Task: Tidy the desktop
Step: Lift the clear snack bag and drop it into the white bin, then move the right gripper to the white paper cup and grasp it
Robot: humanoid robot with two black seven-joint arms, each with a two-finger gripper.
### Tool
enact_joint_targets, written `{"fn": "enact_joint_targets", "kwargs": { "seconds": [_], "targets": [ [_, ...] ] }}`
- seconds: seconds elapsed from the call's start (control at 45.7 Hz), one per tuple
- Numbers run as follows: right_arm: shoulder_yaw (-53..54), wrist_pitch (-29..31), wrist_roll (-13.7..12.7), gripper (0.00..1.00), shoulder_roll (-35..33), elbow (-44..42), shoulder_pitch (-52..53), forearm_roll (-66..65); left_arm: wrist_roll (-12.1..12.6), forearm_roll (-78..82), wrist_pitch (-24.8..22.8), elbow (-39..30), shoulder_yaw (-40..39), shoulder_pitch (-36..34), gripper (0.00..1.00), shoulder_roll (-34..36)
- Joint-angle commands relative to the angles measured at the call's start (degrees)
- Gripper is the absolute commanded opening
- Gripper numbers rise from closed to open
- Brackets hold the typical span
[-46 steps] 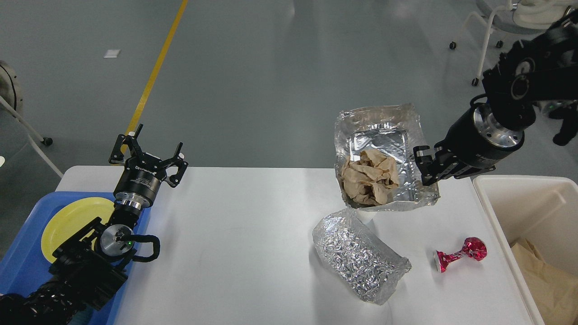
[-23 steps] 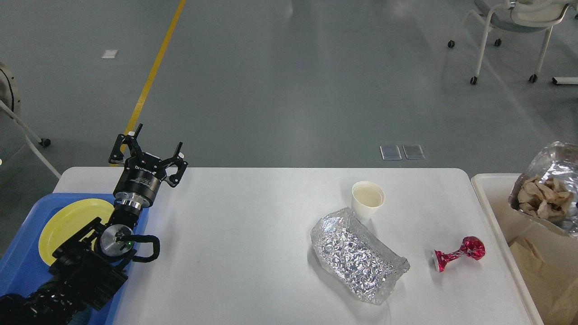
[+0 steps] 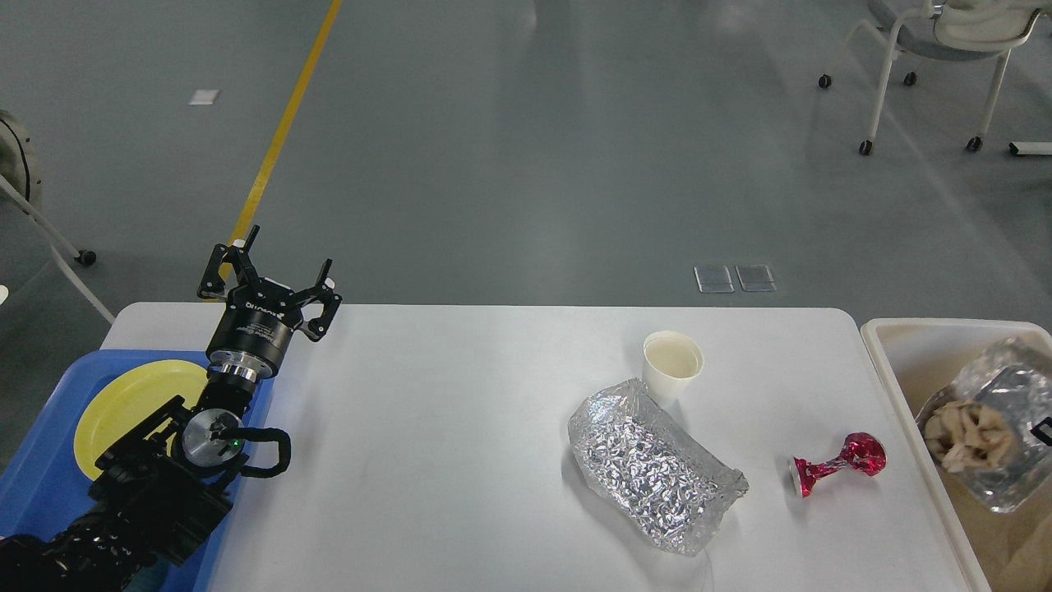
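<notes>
Your left claw [image 3: 274, 270] hangs with its fingers spread wide and nothing between them, over the far left corner of the white bench [image 3: 460, 427]. The blue tray [image 3: 41, 469] and its yellow plate [image 3: 131, 403] lie just in front of and beneath it, on your side. Of your right claw only a dark sliver [image 3: 1042, 429] shows at the frame's edge, touching the foil tray of crumpled brown paper [image 3: 986, 427] inside the cream bin [image 3: 904, 329]. You cannot tell from here whether it grips or has let go. The step in hand looks like dropping that foil tray into the bin, so once the tray is free of the claw and well inside the rim, lift straight up so a finger does not drag the thin foil back out. Three things are left on the bench, all far to the right of your left claw and nearer the right one: a paper cup [image 3: 672, 362], a big crumpled foil bag [image 3: 653, 469] touching or just in front of that cup, and a small red foil wrapper [image 3: 838, 464] nearest the bin. The cup may hold liquid, though that is unclear, so keep it upright. The foil bag will likely crush and slip, so pinch a firm fold rather than the bulging middle. Take the red wrapper by its narrow waist.
</notes>
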Motion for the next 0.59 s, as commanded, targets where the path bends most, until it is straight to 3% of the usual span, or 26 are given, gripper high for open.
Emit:
{"fn": "enact_joint_targets", "kwargs": {
  "seconds": [0.0, 0.241, 0.416, 0.569],
  "targets": [
    [-0.01, 0.12, -0.01, 1.0, 0.34, -0.3, 1.04, 0.85, 0.0, 0.0, 0.0, 0.0, 0.0, 0.0, 0.97, 0.0],
    [-0.8, 1.52, 0.07, 1.0, -1.15, 4.34, 11.92, 0.5, 0.0, 0.0, 0.0, 0.0, 0.0, 0.0, 0.97, 0.0],
    [-5.36, 12.58, -0.01, 1.0, -12.22, 29.8, 36.24, -3.36, 0.0, 0.0, 0.0, 0.0, 0.0, 0.0, 0.97, 0.0],
    [-13.27, 21.65, -0.01, 1.0, -12.67, 49.59, 58.41, -7.23, 0.0, 0.0, 0.09, 0.0, 0.0, 0.0, 0.97, 0.0]
  ]
}}
